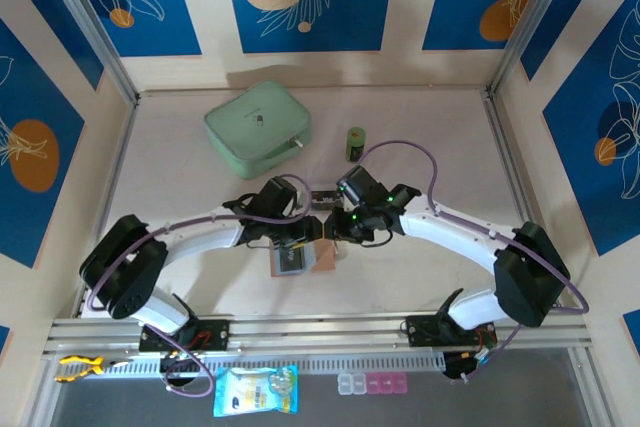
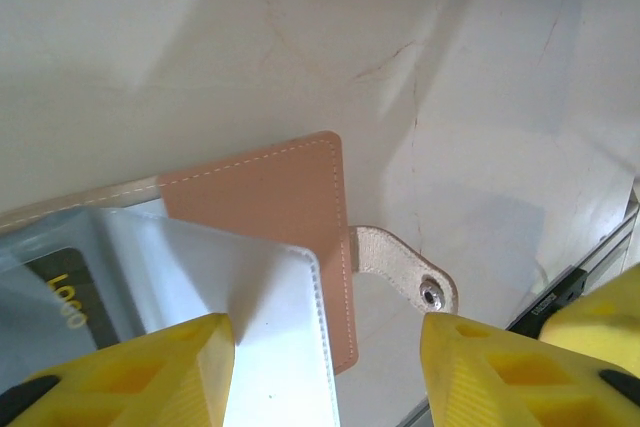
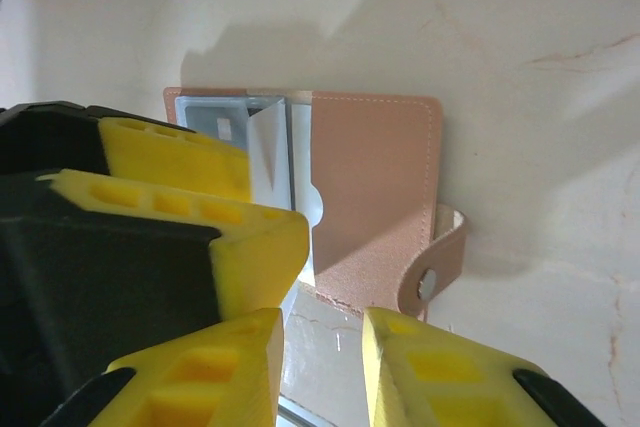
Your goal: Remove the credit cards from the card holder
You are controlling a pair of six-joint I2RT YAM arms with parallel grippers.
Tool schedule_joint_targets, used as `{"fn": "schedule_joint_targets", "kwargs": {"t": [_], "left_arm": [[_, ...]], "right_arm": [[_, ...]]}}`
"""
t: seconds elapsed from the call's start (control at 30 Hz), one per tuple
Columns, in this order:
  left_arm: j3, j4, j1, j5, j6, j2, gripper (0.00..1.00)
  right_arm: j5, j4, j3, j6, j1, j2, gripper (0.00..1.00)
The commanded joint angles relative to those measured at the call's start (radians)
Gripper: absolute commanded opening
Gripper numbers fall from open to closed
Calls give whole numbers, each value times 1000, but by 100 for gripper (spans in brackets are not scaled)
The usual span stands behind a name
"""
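Observation:
The tan leather card holder (image 1: 322, 259) lies open on the table between both arms, its snap tab (image 2: 402, 269) sticking out to the side. A dark card with yellow print (image 2: 62, 299) sits in its grey inner pocket (image 2: 250, 317). My left gripper (image 2: 325, 372) hovers over the pocket flap with its jaws wide apart, one fingertip (image 2: 160, 372) resting against the flap, nothing clamped. My right gripper (image 3: 325, 372) hangs just off the card holder's (image 3: 375, 187) near edge, a narrow gap of bare table between its fingers. The left gripper's yellow fingers (image 3: 175, 157) cover the pockets there.
A mint-green zip case (image 1: 258, 129) and a small dark green cylinder (image 1: 355, 143) stand at the back of the table. On the front rail lie a blue-white packet (image 1: 255, 390), a pink pill box (image 1: 375, 383) and a yellow tool (image 1: 80, 365). Walls enclose three sides.

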Motion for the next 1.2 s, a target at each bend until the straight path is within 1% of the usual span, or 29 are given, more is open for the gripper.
{"fn": "schedule_joint_targets", "kwargs": {"t": [0.0, 0.27, 0.5, 0.63, 0.77, 1.13, 1.17], "left_arm": [[29, 12, -12, 20, 5, 33, 53], [31, 19, -13, 18, 9, 45, 54], [18, -12, -10, -8, 28, 2, 54], [-13, -32, 3, -39, 34, -58, 52], [-70, -30, 27, -44, 28, -123, 50], [-242, -71, 109, -60, 15, -333, 44], [-258, -74, 115, -59, 13, -350, 43]], "right_arm": [[6, -30, -19, -13, -6, -31, 28], [-8, -22, -24, -5, -5, -34, 29], [-17, -12, -2, -2, 5, -2, 29], [-22, -1, 19, 4, 20, 23, 29], [-31, 11, 50, 5, 38, 63, 28], [-52, 44, 146, 15, 101, 219, 28], [-57, 52, 151, 17, 108, 234, 28]]}}
